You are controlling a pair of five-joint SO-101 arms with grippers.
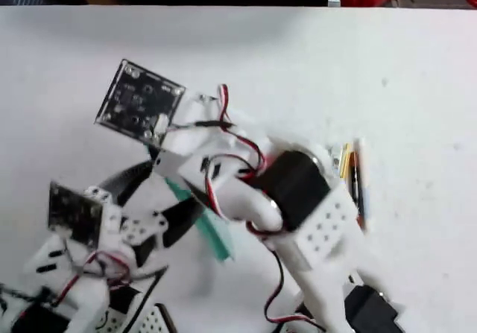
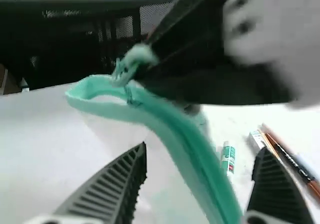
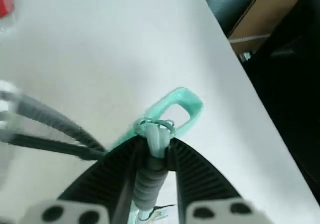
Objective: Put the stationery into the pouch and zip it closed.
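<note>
White arms (image 1: 328,229), ribbed black left pincer (image 2: 200,151)

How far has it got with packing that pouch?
Nothing looks packed yet: the pens and a small tube lie on the table beside the pouch. In hand: the right gripper pinches the zipper pull, while the left gripper straddles the pouch's green edge, open. Left: loading everything, then zipping shut.

No text, number or sign can be read anywhere. The small white tube with green markings (image 2: 228,156), lying on the white tabletop (image 2: 45,149), carries some print, but it is too blurred to make out.
</note>
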